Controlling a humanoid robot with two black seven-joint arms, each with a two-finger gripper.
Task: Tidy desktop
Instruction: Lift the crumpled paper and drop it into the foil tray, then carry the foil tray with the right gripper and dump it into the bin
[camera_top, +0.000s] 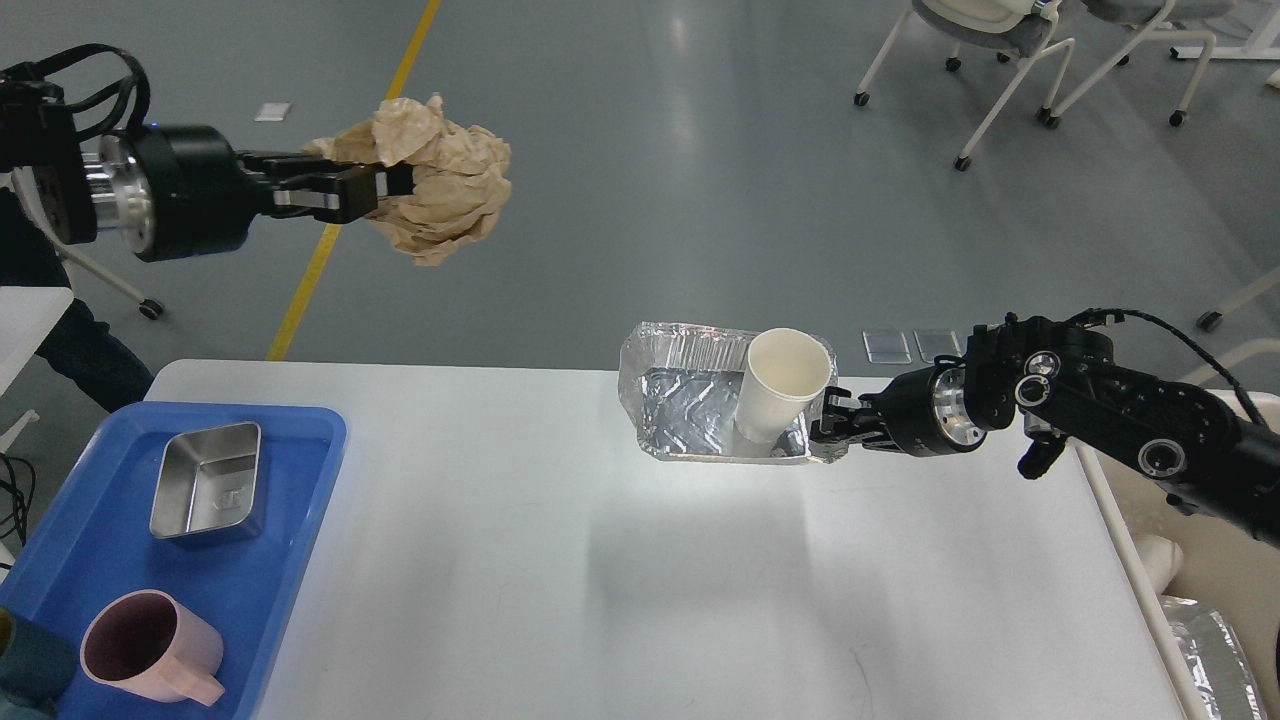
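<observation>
Desktop space comes first: the large white rectangular surface (560, 560) with rounded corners fills the lower part of the head view and is mostly bare in the middle. At its near left corner sits a blue plastic tray (300, 520), which looks like the collecting place for reusable ware, since it holds a small rectangular steel dish (207, 480) and a pink handled mug (150, 648). Near the far edge, a crinkled silver foil container (680, 400) is held above the surface with a white paper cup (780, 395) leaning inside it, probably nested so both disposables travel as one load. High up, left of the middle and seen against the floor beyond the far edge, a crumpled ball of tan paper (440, 190) hangs clear of the surface, seemingly on its way to being discarded. The left gripper (385, 185) is pressed together on that paper, its fingers biting into the near side of the wad. The right gripper (830, 425) pinches the right-hand rim of the foil container, its fingers closed on the thin wall.
</observation>
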